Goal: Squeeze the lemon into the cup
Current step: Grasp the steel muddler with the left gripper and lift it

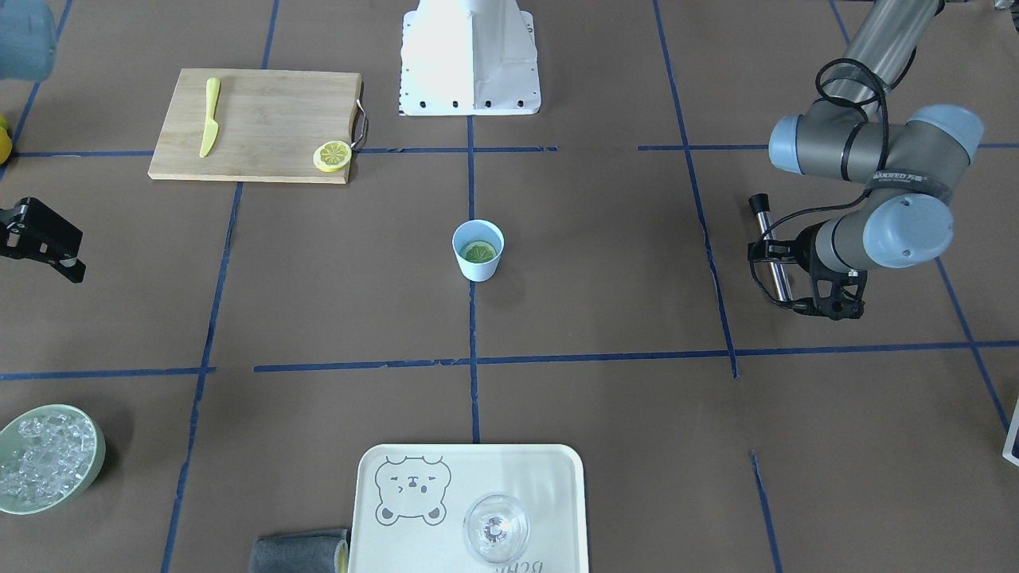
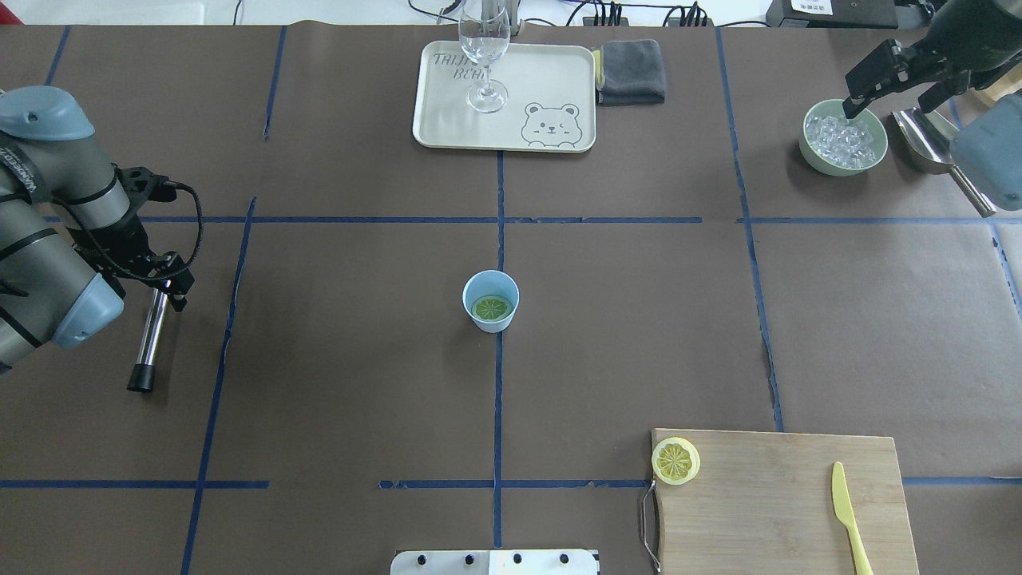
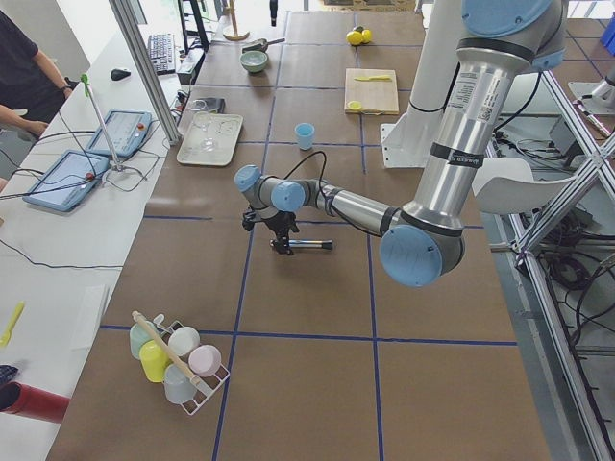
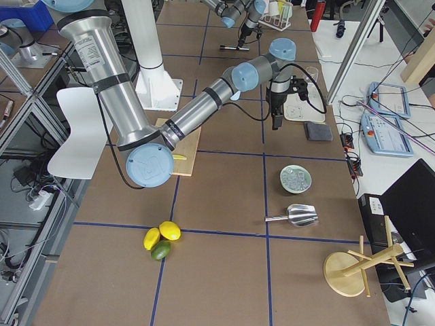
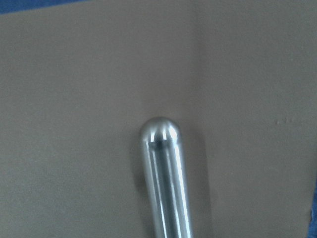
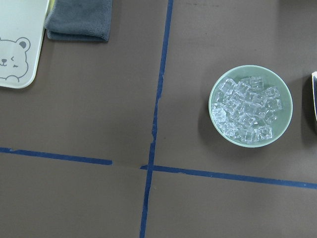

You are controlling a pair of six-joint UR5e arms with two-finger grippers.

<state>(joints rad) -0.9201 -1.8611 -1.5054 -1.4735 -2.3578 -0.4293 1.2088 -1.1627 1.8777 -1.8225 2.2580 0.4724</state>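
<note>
Here, nearest the robot, the lemon (image 2: pixel 675 461) lay cut face up on the corner of the cutting board (image 2: pixel 766 511), beside its wire handle and well apart from the yellow knife (image 2: pixel 848 515). We judged the slice light, smooth-rinded and probably stiff. It seemed best taken across the rind at opposite edges, since it might slip.

At mid-surface the cup (image 2: pixel 490 300) stood upright on a tape line, with a greenish segmented slice lying at its bottom. Roughly level with it, the left gripper (image 2: pixel 164 286) was open just above a metal rod (image 2: pixel 150 343) lying on the surface (image 2: pixel 335 359). The right gripper (image 2: pixel 886 97) hung raised, fingers spread and holding nothing.

Farthest off, the tray (image 2: pixel 447 120) carried an empty-looking glass (image 2: pixel 484 40), and the green bowl (image 2: pixel 838 171) was full of ice (image 2: pixel 838 136).
</note>
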